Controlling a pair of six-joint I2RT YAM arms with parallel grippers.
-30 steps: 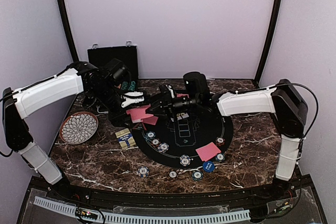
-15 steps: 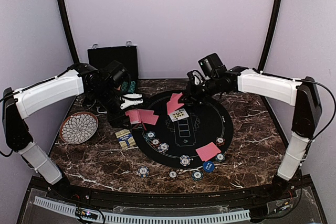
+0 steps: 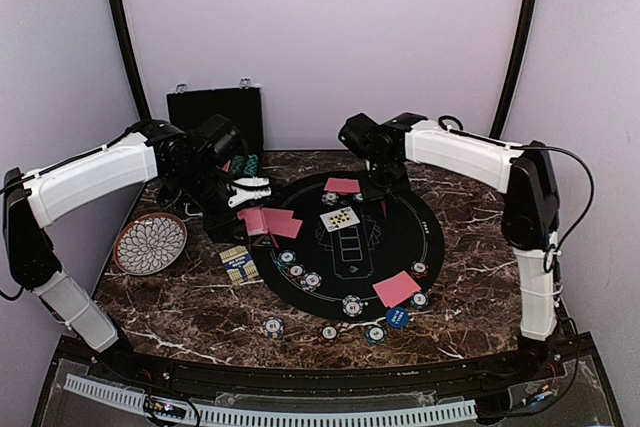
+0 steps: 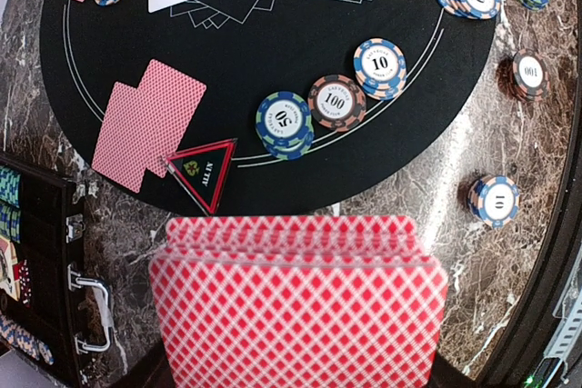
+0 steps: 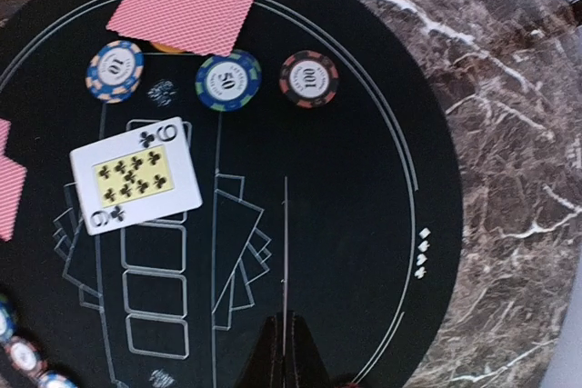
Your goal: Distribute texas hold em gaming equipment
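While the left gripper (image 3: pixel 250 189) clamps a fanned deck of red-backed cards (image 4: pixel 300 302) over the table's left side, two face-down cards (image 3: pixel 270 221) lie at the black mat's (image 3: pixel 420 232) left edge. A face-up clubs card (image 3: pixel 340 218) sits at its centre, and chips (image 3: pixel 352 305) line its near rim. The right gripper (image 5: pixel 284 352), fingers closed on a red-backed card, hangs over the mat's far part.

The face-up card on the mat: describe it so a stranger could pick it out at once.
Start at the round black mat on the marble table. Near its far middle lies the face-up card. It alone shows a white face with black club pips; the other cards on it show red backs.
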